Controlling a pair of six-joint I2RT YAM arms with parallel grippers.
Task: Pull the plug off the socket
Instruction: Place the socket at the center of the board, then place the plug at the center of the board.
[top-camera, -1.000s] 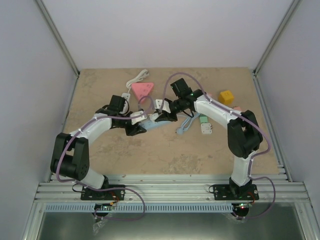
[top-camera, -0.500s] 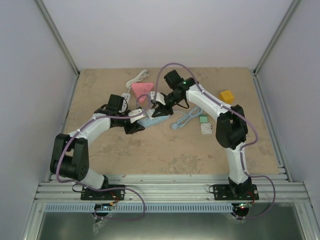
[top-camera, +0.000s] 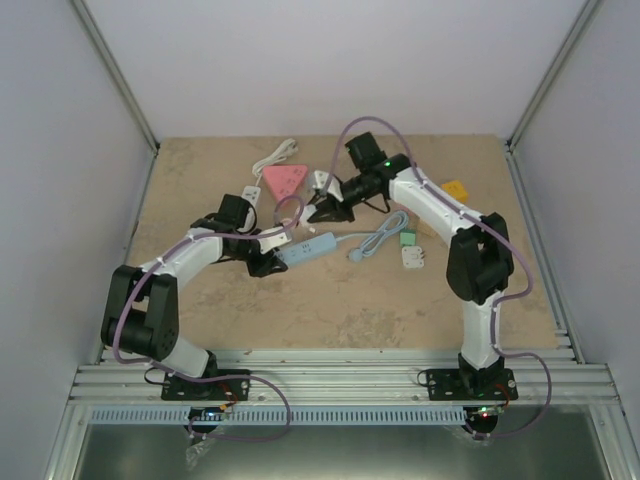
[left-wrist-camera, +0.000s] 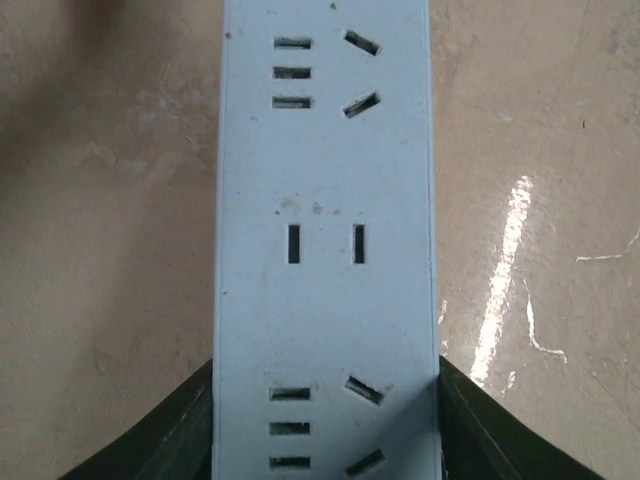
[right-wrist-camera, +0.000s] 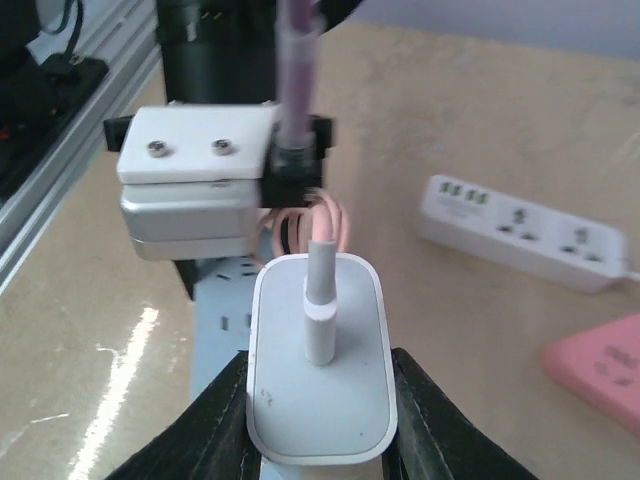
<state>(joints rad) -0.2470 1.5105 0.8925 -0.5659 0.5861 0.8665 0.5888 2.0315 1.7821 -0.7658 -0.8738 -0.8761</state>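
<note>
A light blue socket strip (left-wrist-camera: 325, 200) is held up off the table, and my left gripper (left-wrist-camera: 325, 425) is shut on its near end, one dark finger on each long side. Every slot seen in the left wrist view is empty. The top view shows the strip (top-camera: 310, 246) running right from the left gripper (top-camera: 266, 254). My right gripper (right-wrist-camera: 320, 405) is shut on the white plug (right-wrist-camera: 320, 380), whose grey cable stub points up. The plug hangs above the strip (right-wrist-camera: 215, 320), apart from it. In the top view the right gripper (top-camera: 322, 208) sits just behind the strip.
A white power strip (right-wrist-camera: 520, 230) and a pink triangular piece (top-camera: 285, 180) lie at the back. The blue strip's coiled cord (top-camera: 375, 240), a green piece (top-camera: 407, 238), a white adapter (top-camera: 413, 257) and a yellow block (top-camera: 455, 188) lie to the right.
The right gripper has drawn back and up with the plug, clear of the blue strip. The strip has hardly moved, pointing right, with the left gripper still on it.
</note>
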